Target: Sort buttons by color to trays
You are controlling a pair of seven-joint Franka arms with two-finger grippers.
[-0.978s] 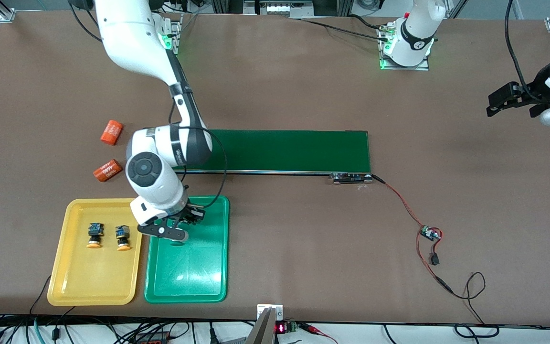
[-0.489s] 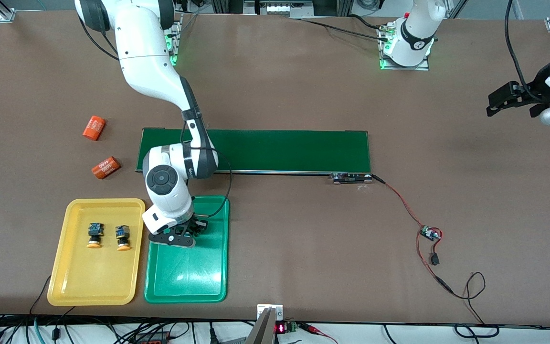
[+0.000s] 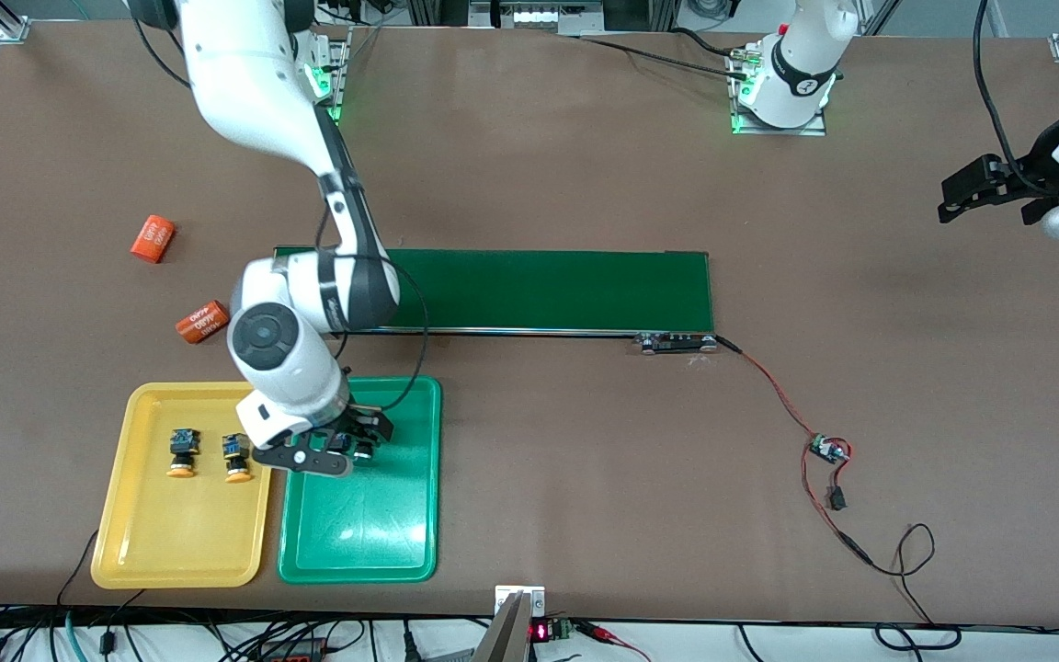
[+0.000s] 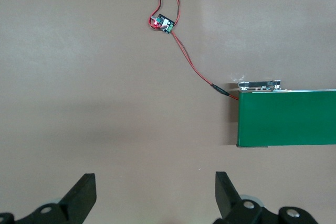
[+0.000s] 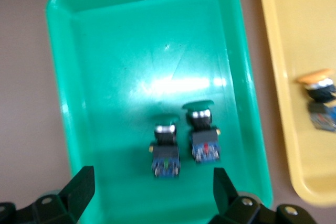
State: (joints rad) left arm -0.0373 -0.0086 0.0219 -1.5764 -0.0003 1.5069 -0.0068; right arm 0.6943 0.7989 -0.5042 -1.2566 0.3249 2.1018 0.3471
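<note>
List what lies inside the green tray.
Two green buttons lie side by side in the green tray. In the front view the open right gripper above covers them.

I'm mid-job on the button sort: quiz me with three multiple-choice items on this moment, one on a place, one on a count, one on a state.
1. Where do the two green-capped push-button switches lie?
A. in the green plastic tray
B. on the dark-green conveyor belt
C. on the bare table

2. How many orange-capped push-button switches are in the yellow plastic tray?
A. one
B. two
C. four

3. How does the right tool stand?
A. shut on a switch
B. open over the green tray
C. shut, holding nothing

Key: 1 A, the right wrist view shows both inside its rim; 2 B, the front view shows a pair side by side; 3 B, its fingers stand apart, gripping nothing.
</note>
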